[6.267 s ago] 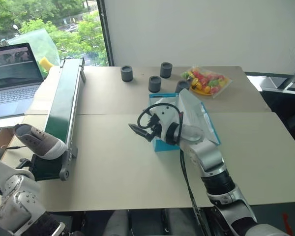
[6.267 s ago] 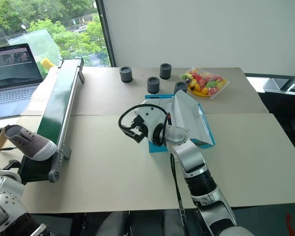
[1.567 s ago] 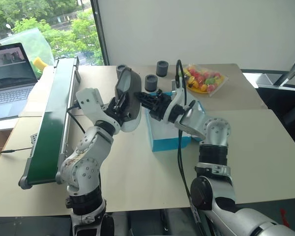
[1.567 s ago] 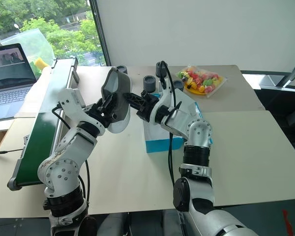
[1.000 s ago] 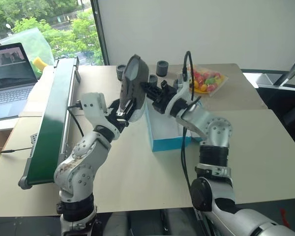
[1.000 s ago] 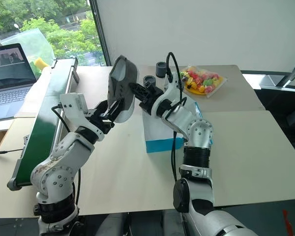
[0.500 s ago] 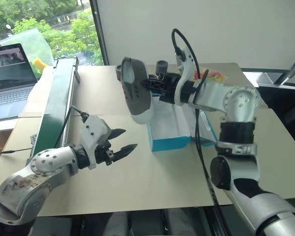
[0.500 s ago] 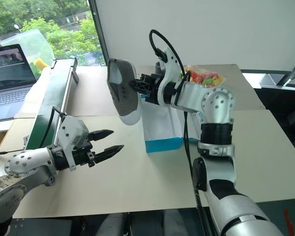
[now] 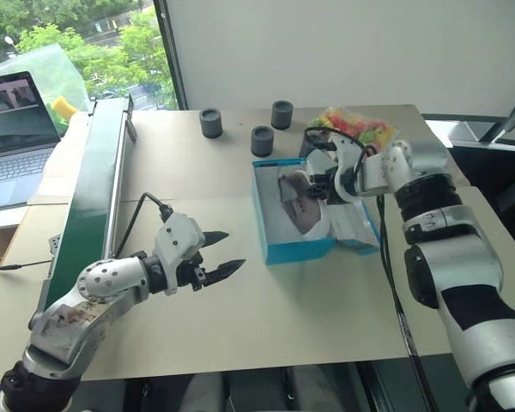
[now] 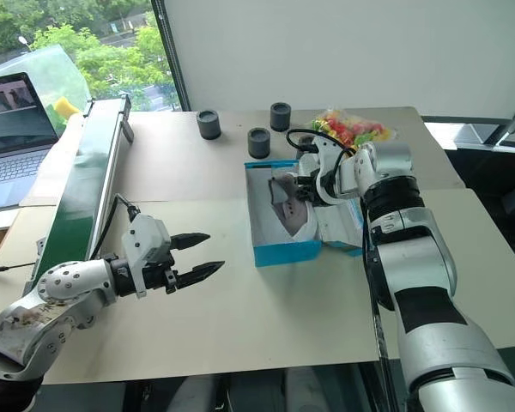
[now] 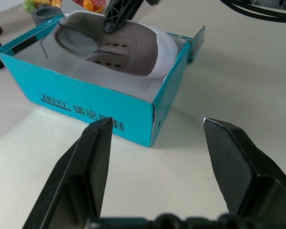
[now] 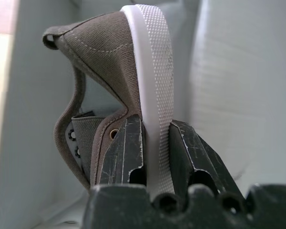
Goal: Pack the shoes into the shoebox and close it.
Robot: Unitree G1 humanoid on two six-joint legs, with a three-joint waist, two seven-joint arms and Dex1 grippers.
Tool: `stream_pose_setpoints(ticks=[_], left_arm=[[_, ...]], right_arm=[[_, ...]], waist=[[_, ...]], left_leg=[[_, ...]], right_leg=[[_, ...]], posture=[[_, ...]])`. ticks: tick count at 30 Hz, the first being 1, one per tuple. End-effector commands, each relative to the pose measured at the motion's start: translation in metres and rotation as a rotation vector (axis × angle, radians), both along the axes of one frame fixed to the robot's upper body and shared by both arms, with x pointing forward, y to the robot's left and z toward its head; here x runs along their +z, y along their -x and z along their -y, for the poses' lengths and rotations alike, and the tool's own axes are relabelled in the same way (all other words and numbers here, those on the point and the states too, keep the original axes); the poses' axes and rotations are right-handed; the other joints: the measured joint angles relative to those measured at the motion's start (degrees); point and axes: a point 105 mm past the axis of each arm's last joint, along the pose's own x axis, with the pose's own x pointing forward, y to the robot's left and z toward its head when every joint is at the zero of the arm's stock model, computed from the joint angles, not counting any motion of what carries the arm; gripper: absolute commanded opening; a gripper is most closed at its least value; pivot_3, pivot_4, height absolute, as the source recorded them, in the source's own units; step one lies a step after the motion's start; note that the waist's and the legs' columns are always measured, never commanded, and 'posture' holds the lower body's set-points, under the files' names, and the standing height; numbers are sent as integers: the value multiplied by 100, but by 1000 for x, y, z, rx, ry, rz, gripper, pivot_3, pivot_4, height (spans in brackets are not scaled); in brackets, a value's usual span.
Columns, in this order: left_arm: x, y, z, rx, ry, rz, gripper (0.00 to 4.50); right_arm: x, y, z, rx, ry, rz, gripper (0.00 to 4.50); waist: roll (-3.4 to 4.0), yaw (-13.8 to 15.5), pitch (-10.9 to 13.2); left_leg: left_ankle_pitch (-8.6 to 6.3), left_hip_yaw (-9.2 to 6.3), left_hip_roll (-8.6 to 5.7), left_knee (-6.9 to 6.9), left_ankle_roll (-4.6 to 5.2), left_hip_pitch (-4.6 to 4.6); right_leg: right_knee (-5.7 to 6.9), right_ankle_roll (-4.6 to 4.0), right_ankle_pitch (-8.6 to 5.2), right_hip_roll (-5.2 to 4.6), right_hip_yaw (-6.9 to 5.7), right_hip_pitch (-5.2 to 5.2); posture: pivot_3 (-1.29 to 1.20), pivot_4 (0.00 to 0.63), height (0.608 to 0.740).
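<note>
The cyan shoebox (image 9: pixel 296 250) stands open at mid-table, its lid flap (image 9: pixel 358 225) folded out to the right. A grey canvas shoe (image 9: pixel 302 206) with a white sole lies tilted inside it. My right gripper (image 9: pixel 314 177) reaches down into the box from the far right and is shut on the shoe's white sole edge (image 12: pixel 152 71), close up in the right wrist view. My left gripper (image 9: pixel 221 254) hovers open and empty over the table left of the box. In the left wrist view the box (image 11: pixel 86 102) and shoe (image 11: pixel 138 52) lie ahead of its spread fingers.
A long dark-green unit (image 9: pixel 90 193) runs along the table's left side, with a laptop (image 9: pixel 13 129) beyond it. Four dark grey cylinders (image 9: pixel 262 140) and a bag of colourful items (image 9: pixel 356 129) sit behind the box. Bare table lies in front of it.
The left gripper let go of the shoe and drew back and down to the left. The right gripper swung the shoe over and lowered it into the shoebox.
</note>
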Motion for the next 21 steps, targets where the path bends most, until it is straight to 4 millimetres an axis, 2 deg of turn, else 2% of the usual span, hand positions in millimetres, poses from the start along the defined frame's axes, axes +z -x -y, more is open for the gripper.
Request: stream_pose_setpoints(ticks=[1,5,8,10,13,18,21], left_arm=[[11,6,6,-22,6,59,3219],[12,6,3,-14,-10,64,3219],[12,7,3,-15,-10,64,3219],[12,8,4,-17,-11,64,3238],[13,9,5,-20,-8,66,3238],[12,8,5,-23,-9,63,3238],[11,7,4,-18,-10,65,3238]], right_arm=[[7,-11,6,-25,50,68,483],[-11,-13,5,-39,82,47,483],[-10,-13,0,-29,69,46,483],[-8,-13,-1,-35,60,50,1340],[-4,-13,-8,-28,26,46,2266],[18,-13,-24,30,10,100,3935],[41,-12,-34,51,-15,149,3935]], waist=[[0,6,0],[0,7,0],[0,10,0],[0,8,0],[0,8,0],[0,6,0],[1,14,0]], left_leg=[[0,0,1,0,0,0],[0,0,-2,6,0,2],[0,-1,-2,7,-1,7],[1,-1,-3,10,-2,8],[1,-1,-3,11,-2,8],[1,-1,-3,10,-2,7],[1,-2,-3,10,-2,7]], right_leg=[[4,0,0,0,0,-1],[30,0,0,-3,1,-1],[31,0,0,-2,1,0],[32,0,0,-3,1,0],[34,0,0,-2,1,0],[40,0,0,-3,1,0],[41,0,0,-2,0,0]], posture=[[0,150,740],[0,150,740],[0,150,740],[0,150,740],[0,150,740],[0,150,740],[0,150,740]])
